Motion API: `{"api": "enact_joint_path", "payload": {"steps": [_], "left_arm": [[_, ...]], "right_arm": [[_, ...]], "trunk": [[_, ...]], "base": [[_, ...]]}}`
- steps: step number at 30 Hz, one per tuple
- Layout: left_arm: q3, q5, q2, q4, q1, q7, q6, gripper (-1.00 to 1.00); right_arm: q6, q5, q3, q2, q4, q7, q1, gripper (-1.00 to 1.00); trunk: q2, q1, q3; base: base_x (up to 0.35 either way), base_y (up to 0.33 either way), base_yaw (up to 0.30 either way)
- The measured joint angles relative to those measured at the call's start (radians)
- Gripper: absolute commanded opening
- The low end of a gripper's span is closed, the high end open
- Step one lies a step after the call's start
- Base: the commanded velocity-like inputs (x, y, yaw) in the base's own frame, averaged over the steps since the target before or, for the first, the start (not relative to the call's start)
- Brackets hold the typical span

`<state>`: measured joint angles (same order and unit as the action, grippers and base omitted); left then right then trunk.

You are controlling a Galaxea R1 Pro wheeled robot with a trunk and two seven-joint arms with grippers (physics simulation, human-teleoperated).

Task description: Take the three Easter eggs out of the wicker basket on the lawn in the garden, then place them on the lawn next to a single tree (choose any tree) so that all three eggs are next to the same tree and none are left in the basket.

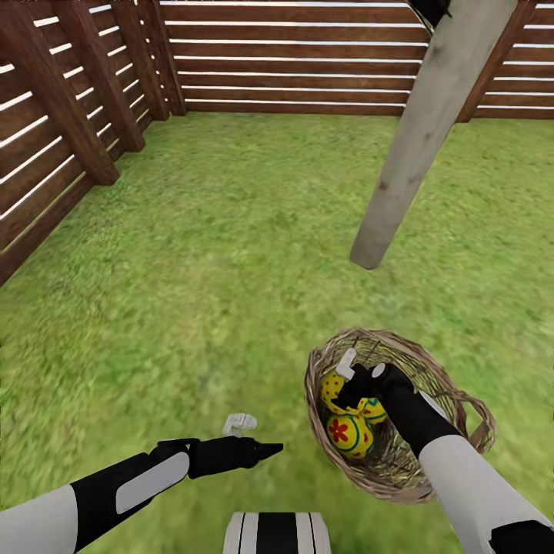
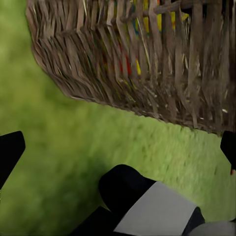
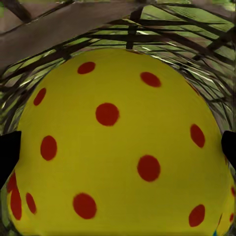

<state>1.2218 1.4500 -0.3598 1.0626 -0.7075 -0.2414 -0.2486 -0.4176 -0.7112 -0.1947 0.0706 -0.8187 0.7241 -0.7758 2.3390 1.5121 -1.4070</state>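
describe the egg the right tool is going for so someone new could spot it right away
Find the pale tree trunk leaning over the lawn; the wicker basket sits in front of it. Inside, the right tool reaches down over the dotted egg at the basket's far side. It is yellow with plain red dots, unlike the flower egg nearer the robot, which carries a red flower and blue banding.

The lawn is green, slightly patchy grass that runs up to a brown slatted wooden fence along its far edge and its left edge, the two meeting at the far left corner. A pale grey-beige tree trunk rises from the grass toward the far right. Nearer, on the right, the wicker basket rests directly on the lawn, close to the trunk's foot but apart from it.
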Motion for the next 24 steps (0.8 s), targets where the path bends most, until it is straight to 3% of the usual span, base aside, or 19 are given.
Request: {"api": "enact_joint_path", "payload": {"steps": [11,16,24], "left_arm": [[-0.014,0.0,-0.006,-0.002,0.0,0.0,0.0,1.0],[-0.015,0.0,-0.006,-0.002,0.0,0.0,0.0,1.0],[-0.015,0.0,-0.001,-0.003,0.0,0.0,0.0,1.0]], "right_arm": [[-0.041,0.002,0.001,-0.001,-0.002,-0.003,0.0,-1.0],[-0.044,0.002,0.004,-0.001,-0.002,-0.003,0.0,-1.0],[-0.044,0.006,0.008,-0.001,-0.003,-0.006,0.0,-1.0]], "trunk": [[-0.077,-0.042,0.038],[-0.077,-0.042,0.038],[-0.133,-0.073,0.073]], "base": [[-0.058,0.0,0.0],[0.0,0.0,0.0],[-0.109,0.0,-0.063]]}}
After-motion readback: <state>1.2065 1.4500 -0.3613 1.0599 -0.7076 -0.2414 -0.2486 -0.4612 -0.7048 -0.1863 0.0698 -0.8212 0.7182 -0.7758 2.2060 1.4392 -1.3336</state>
